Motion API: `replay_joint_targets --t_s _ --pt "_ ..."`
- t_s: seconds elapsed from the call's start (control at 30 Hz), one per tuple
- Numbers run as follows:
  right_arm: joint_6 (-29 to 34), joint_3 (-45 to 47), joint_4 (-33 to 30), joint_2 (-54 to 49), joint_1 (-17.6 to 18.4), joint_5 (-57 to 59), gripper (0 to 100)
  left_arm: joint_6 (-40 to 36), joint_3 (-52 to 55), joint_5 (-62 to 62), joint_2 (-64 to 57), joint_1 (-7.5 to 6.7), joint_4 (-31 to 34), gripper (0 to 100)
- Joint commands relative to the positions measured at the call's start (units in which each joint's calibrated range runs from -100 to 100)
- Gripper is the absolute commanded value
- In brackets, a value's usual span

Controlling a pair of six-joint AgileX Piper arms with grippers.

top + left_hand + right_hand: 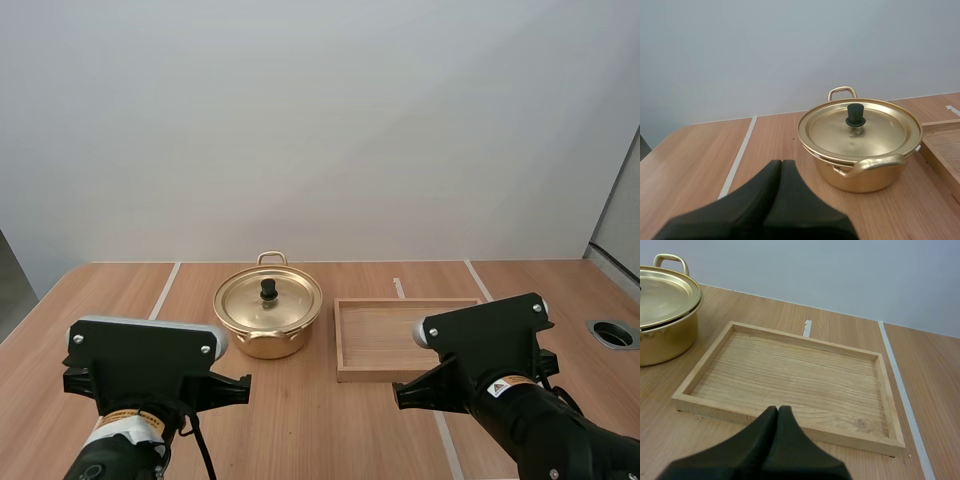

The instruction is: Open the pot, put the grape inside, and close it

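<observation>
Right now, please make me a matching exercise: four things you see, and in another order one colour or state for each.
Things:
1. pot
2. lid knob
3. wooden tray
4. left gripper

Colour or state:
a. black
b. jaws shut
c. pale wood
d. gold, closed

Pairs: 1-d, 2-a, 3-c, 4-b
</observation>
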Motion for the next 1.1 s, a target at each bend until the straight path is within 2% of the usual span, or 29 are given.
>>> replay_joint_targets --t_s 0.0,0.2,0.33,0.47,0.97,1.07 --pt "-1.41 -0.02 -0.41 -0.28 -0.22 -0.40 0 -0.54 0.00 0.60 -0.39 0.13 0.00 0" --pt "-1.40 1.17 -0.65 -3.38 -0.13 -1.29 0 -0.54 0.00 0.60 -0.39 0.33 0.00 0" --pt "-1.40 4.09 -0.81 -10.61 -0.13 -4.31 0 -0.92 0.00 0.60 -0.39 1.20 0.00 0" --pt "-1.40 4.09 -1.31 -17.43 -0.13 -4.32 0 -0.92 0.00 0.60 -0.39 1.32 0.00 0" --pt "-1.40 4.09 -2.41 -17.71 -0.07 -3.80 0 -0.92 0.00 -0.49 -0.39 1.29 0.00 0" --pt "2.65 4.09 -6.17 -17.71 -0.07 -3.01 0 -0.92 0.00 -0.49 -0.39 1.29 0.00 0"
